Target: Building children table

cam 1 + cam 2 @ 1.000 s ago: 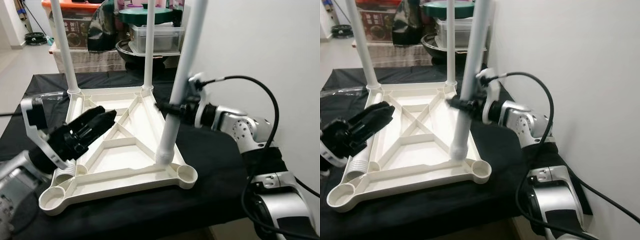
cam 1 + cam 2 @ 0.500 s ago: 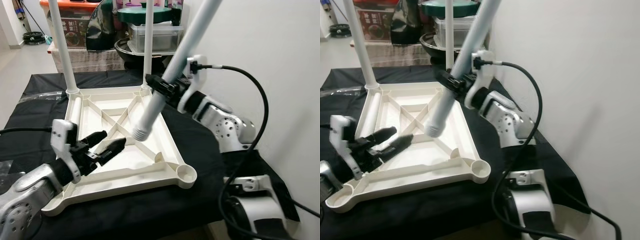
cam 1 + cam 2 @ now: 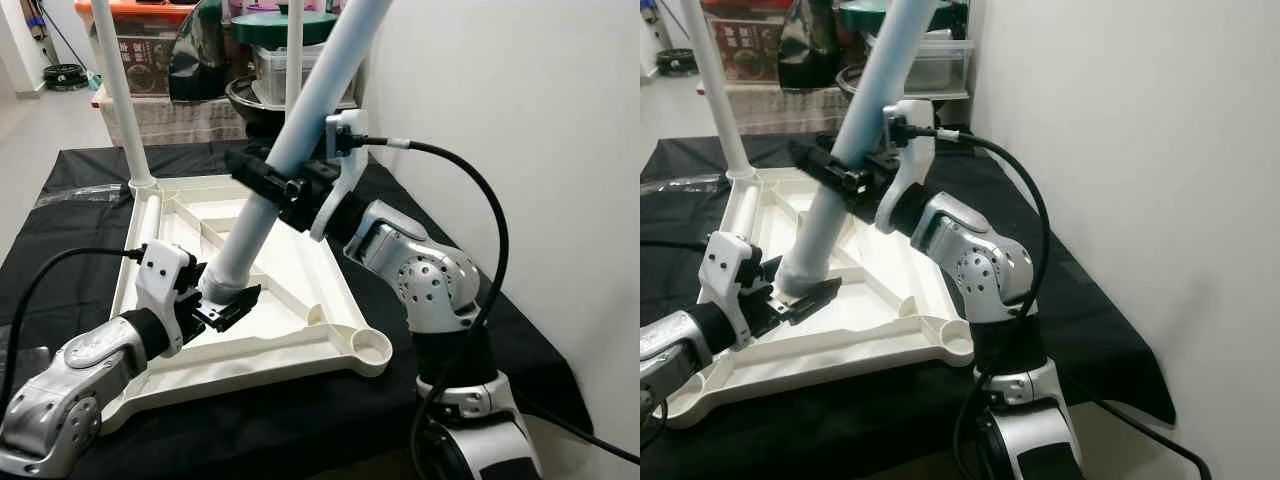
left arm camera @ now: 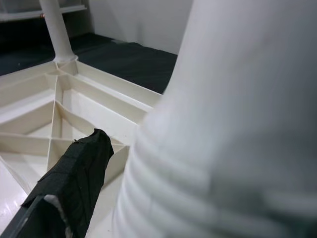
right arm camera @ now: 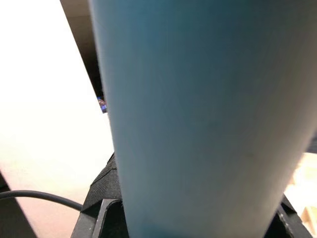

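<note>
An upturned white plastic children's tabletop [image 3: 330,285], ribbed underneath, lies on a black cloth-covered table [image 3: 90,215]. Two white plastic legs already stand upright in its far corner sockets, one at ten o'clock [image 3: 118,95] and one at twelve o'clock [image 3: 294,50]. A third long white plastic table leg [image 3: 290,150] leans from one o'clock down toward the tabletop's middle. The right gripper [image 3: 270,185] is clamped around this leg at mid-length. The left gripper [image 3: 222,300], at seven o'clock, has its fingers [image 4: 74,183] spread either side of the leg's ribbed lower end [image 3: 222,280], one finger just beside it. An empty round socket [image 3: 370,348] sits at the tabletop's near corner, five o'clock.
</note>
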### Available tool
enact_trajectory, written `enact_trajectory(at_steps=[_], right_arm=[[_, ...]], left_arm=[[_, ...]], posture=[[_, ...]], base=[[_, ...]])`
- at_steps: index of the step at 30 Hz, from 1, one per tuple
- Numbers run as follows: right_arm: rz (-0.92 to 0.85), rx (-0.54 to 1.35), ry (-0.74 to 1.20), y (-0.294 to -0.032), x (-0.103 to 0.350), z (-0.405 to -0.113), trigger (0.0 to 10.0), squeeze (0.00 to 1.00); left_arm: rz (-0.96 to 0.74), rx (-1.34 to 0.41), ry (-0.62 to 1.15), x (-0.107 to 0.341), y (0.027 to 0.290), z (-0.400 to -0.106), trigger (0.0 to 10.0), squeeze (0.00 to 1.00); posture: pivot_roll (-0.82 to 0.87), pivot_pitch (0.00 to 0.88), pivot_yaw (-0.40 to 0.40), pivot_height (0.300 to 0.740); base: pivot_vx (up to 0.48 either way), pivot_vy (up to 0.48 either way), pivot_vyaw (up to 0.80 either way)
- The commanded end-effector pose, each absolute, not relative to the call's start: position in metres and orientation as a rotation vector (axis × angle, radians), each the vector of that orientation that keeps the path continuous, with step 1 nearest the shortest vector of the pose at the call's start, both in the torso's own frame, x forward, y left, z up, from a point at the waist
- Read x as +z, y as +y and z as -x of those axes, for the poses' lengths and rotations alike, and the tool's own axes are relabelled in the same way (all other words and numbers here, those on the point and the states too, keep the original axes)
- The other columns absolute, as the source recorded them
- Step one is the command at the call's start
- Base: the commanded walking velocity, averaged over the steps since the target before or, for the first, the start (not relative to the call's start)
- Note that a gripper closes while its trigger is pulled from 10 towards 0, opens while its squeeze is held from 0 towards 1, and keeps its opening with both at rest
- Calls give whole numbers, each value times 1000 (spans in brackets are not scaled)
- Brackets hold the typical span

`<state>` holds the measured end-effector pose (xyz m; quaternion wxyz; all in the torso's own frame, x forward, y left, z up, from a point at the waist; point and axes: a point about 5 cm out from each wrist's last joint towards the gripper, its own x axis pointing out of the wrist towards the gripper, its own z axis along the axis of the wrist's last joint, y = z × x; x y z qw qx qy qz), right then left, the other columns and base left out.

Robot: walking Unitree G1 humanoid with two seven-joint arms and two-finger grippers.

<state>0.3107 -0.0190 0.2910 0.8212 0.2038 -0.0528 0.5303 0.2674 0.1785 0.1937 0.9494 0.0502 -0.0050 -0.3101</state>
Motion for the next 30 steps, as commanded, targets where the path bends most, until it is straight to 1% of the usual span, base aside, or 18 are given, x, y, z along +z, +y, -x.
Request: enact_trajectory(at_steps=[1, 3, 6, 7, 8, 9, 14, 21, 22, 23, 24, 27, 28, 30], right_arm=[[-428, 1151, -100, -16, 289, -306, 0, 0], [-429, 1163, -90, -13, 287, -303, 0, 0], [-429, 1167, -87, -13, 286, -302, 0, 0], [-430, 1174, -83, -11, 285, -300, 0, 0], [-430, 1174, -83, -11, 285, -300, 0, 0], [-429, 1179, -79, -9, 284, -299, 0, 0], [-424, 1187, -69, -8, 283, -295, 0, 0], [-431, 1178, -69, -10, 285, -295, 0, 0], [-439, 1145, -60, -10, 285, -298, 0, 0], [-439, 1145, -60, -10, 285, -298, 0, 0], [-443, 1129, -51, -9, 286, -300, 10000, 0], [-458, 1103, -58, -9, 287, -303, 10000, 0], [-478, 1093, -61, -10, 287, -303, 10000, 1000], [-494, 1081, -63, -10, 288, -304, 10000, 1000]], left_arm=[[-167, -623, -31, 194, 178, -270, 10000, 0], [-190, -612, -67, 198, 177, -271, 10000, 0], [-194, -614, -75, 199, 177, -271, 10000, 0], [-198, -627, -76, 198, 175, -271, 6824, 0], [-198, -627, -76, 198, 175, -271, 6824, 0], [-204, -646, -70, 196, 173, -270, 0, 0], [-219, -693, -59, 188, 169, -268, 0, 0], [-238, -712, -49, 183, 168, -267, 0, 0], [-244, -711, -40, 180, 167, -268, 4275, 0], [-244, -711, -40, 180, 167, -268, 4275, 0], [-243, -712, -33, 179, 166, -267, 10000, 0], [-241, -720, -28, 178, 165, -267, 10000, 0], [-243, -723, -31, 178, 164, -267, 10000, 0], [-244, -724, -33, 178, 164, -266, 10000, 0]], posture=[[35, 0, -53, 740], [38, 0, -53, 740], [38, 0, -53, 740], [38, 0, -54, 740], [38, 0, -54, 740], [39, 0, -54, 740], [38, 0, -53, 740], [38, 0, -53, 740], [38, 0, -53, 740], [38, 0, -53, 740], [39, 0, -54, 740], [39, 0, -55, 740], [39, 0, -56, 740], [39, 0, -56, 740]], base=[[0, 0, 0], [0, 0, 0], [0, 0, 0], [0, 0, 0], [0, 0, 0], [0, 0, 0], [0, 0, 0], [0, 0, 0], [0, 0, 0], [0, 0, 0], [0, 0, 0], [0, 0, 0], [0, 0, 0], [0, 0, 0]])
